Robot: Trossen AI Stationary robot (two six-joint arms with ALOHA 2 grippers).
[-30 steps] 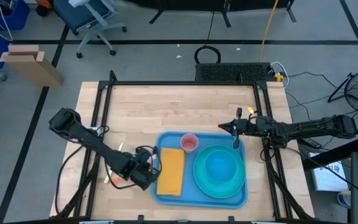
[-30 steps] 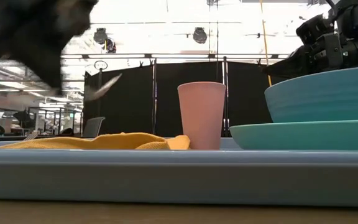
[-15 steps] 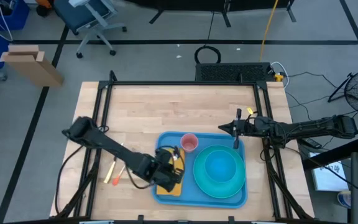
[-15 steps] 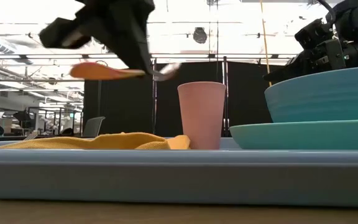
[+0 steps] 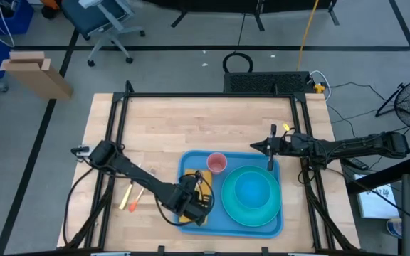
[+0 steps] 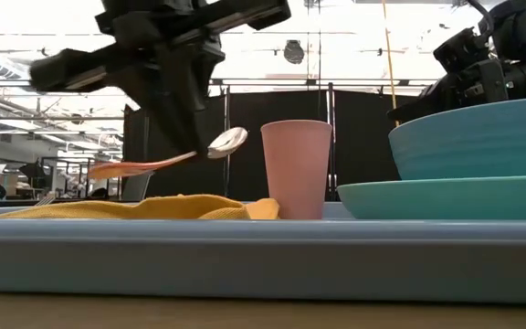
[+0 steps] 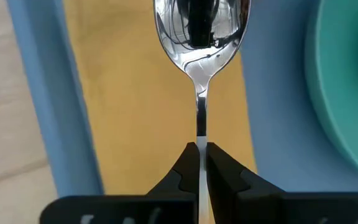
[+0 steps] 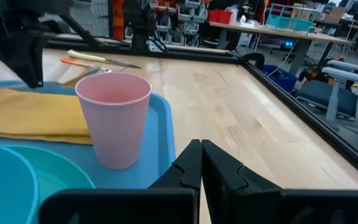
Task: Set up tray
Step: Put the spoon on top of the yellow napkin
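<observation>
A: Swung in from the tray's left rim since a second ago: left pincer (image 5: pixel 194 204) now over the yellow napkin (image 7: pixel 142 93), lower than half a second back, clamped tight on the spoon (image 7: pixel 199 37) by its handle, bowl end forward.

B: Meaning for the job?

A: Probably the spoon-laying step, close to release. Tray (image 5: pixel 190 225) at the front middle of the surface (image 5: pixel 191 121), already carrying the pink cup (image 5: pixel 217 163), plus a teal bowl (image 5: pixel 251 192) nested on a plate (image 6: pixel 446 196).

B: And the other side?

A: Right pincer (image 8: pixel 201 163) parked at the tray's back right corner, fingers pressed together on nothing, near the cup but apart from it.

B: Room to move?

A: Tight on one side: plate edge just beside the napkin's right border, blue rim on its left. Straight down onto the cloth looks safest; sideways drift risks clipping the plate. Two more utensils (image 5: pixel 129 198) lying on bare wood left of the tray, so likely further trips over that rim. Back half of the wood open for the retreat.
</observation>
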